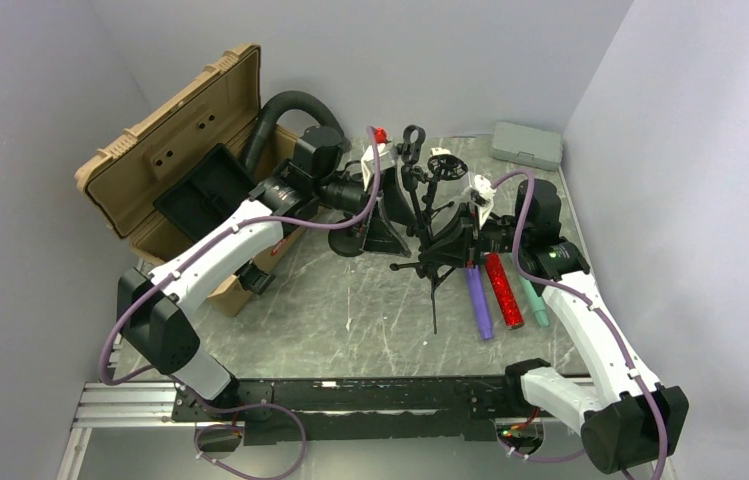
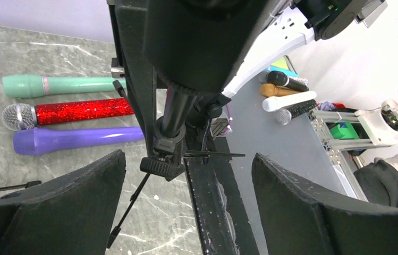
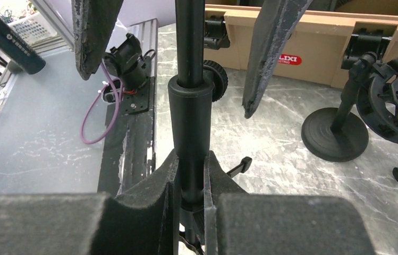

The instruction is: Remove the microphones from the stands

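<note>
My right claw [image 3: 191,170] clamps the stand [image 3: 190,122], mid worktop [image 1: 350,310]; my left claw [image 2: 186,159] gapes wide, empty. I should close squarely on the microphone [image 2: 202,48], then lift straight.

Open stretch of counter [image 1: 370,320] along the near edge, centre: room to pass there. Mid-counter is crowded, with the tripod stand [image 3: 188,106] legs splayed and a round-base stand [image 3: 335,133] beside it. Purple microphone [image 2: 74,139], red microphone [image 2: 74,111] and teal microphone [image 2: 58,85] line the right edge. The tan case [image 1: 150,150] walls off the left edge, and a grey box [image 1: 527,145] fills the far right corner.
</note>
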Controlling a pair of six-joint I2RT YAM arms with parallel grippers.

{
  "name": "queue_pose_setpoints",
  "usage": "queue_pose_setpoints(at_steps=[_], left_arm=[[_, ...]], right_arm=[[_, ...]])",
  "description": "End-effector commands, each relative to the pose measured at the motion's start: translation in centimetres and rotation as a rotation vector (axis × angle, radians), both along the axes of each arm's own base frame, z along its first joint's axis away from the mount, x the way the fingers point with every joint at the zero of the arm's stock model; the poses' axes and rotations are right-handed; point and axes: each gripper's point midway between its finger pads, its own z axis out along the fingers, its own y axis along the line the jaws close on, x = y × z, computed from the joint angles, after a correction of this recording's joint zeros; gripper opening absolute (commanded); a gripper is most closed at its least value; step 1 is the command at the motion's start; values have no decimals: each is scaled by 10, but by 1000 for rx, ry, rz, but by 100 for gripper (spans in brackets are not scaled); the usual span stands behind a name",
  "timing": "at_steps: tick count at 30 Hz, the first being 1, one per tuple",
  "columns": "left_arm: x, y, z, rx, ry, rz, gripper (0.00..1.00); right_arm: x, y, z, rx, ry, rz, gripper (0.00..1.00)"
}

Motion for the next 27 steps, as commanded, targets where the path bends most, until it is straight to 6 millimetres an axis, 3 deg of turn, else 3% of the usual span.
queue_pose_setpoints(at_steps=[1, 9, 13, 19, 27], left_arm=[[1, 13, 20, -48, -88, 38, 92], [31, 30, 26, -35, -261, 298, 98], [41, 42, 44, -63, -380, 408, 99], [50, 58, 86, -103, -548, 526, 99], [49, 59, 98, -124, -566, 534, 99]], right_arm=[[0, 0, 30, 32, -147, 10, 0], [5, -2, 31, 39, -135, -16, 0], [11, -3, 28, 39, -117, -46, 0], [8, -4, 24, 37, -166, -12, 0], [32, -6, 46, 11, -336, -61, 0]])
